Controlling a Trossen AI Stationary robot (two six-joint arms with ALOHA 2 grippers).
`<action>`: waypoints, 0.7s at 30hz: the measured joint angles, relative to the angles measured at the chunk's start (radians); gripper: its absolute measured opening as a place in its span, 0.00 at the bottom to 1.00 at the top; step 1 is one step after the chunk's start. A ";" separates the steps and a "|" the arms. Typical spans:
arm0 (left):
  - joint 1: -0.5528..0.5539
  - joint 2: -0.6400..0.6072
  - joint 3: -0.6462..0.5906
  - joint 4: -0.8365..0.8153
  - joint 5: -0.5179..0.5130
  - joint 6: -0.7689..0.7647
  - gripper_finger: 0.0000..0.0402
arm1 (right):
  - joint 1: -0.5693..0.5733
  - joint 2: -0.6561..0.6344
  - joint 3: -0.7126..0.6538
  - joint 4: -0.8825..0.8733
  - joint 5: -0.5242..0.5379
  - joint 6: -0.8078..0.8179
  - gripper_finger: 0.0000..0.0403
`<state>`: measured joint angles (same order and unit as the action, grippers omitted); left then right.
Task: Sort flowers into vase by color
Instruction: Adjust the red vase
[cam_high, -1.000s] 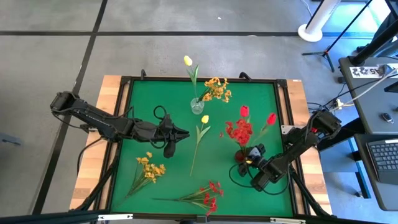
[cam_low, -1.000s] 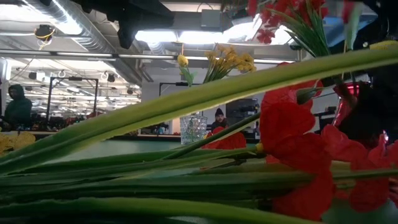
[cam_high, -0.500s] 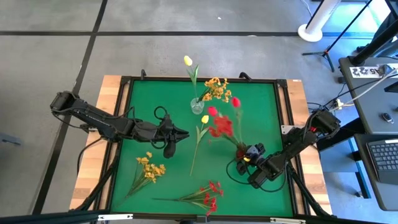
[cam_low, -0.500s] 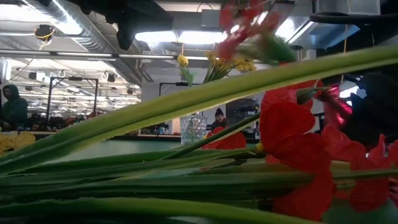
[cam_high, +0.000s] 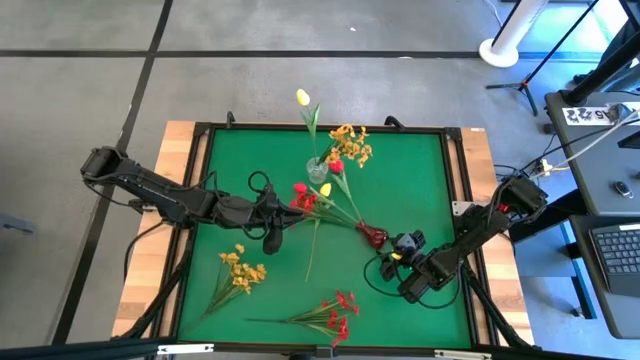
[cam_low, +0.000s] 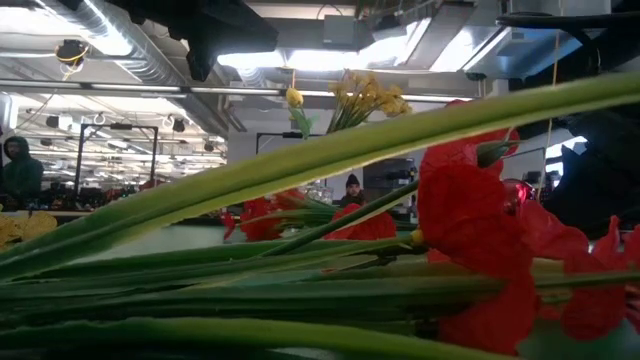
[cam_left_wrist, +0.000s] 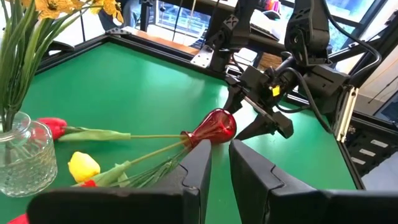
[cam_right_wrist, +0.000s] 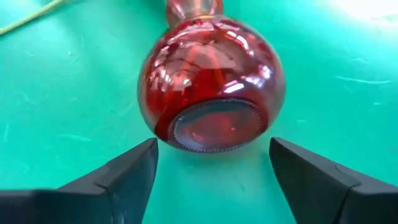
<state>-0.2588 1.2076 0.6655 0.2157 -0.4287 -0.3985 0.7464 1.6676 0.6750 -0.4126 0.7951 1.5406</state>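
On the green tabletop (cam_high: 400, 160), just in front of your right gripper (cam_high: 397, 252), the red vase (cam_high: 374, 237) lies tipped on its side, its round base toward the spread fingers (cam_right_wrist: 127, 171), which stand released either side of it without touching. Its red flowers (cam_high: 305, 197) spill out toward the middle: you can count two red tulip heads and a cluster of small red blooms, the stems still running into the neck. A loose yellow tulip (cam_high: 325, 191) lies among them.

Behind that, the clear glass vase (cam_high: 317, 170) stands upright, holding one yellow tulip (cam_high: 302, 98) and one yellow spray (cam_high: 350, 143). Two sprays lie loose nearer the front edge: a yellow one (cam_high: 240, 268) and a red one (cam_high: 338, 313).

Your left gripper (cam_high: 290, 213) hovers at mid-table beside the fallen red blooms, its fingers (cam_left_wrist: 198, 168) drawn close with a narrow gap, grasping nothing.

The green mat sits in a black frame on a wooden table over grey floor. In the low view, stems and red petals fill the foreground; beyond are ceiling lights, ducts, and a person in a dark hood (cam_low: 22, 170) at the far left.
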 joint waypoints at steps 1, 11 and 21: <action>0.000 0.000 0.000 0.000 0.000 0.000 0.14 | 0.000 0.000 0.000 0.001 -0.008 0.000 0.76; 0.000 0.000 0.000 -0.024 0.000 -0.001 0.14 | 0.000 -0.022 0.003 -0.027 -0.132 -0.011 0.82; 0.000 0.000 0.000 -0.052 0.000 -0.001 0.14 | 0.001 -0.158 0.171 -0.344 -0.184 -0.058 0.83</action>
<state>-0.2588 1.2076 0.6655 0.1637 -0.4287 -0.3996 0.7471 1.5099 0.8458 -0.7562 0.6110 1.4830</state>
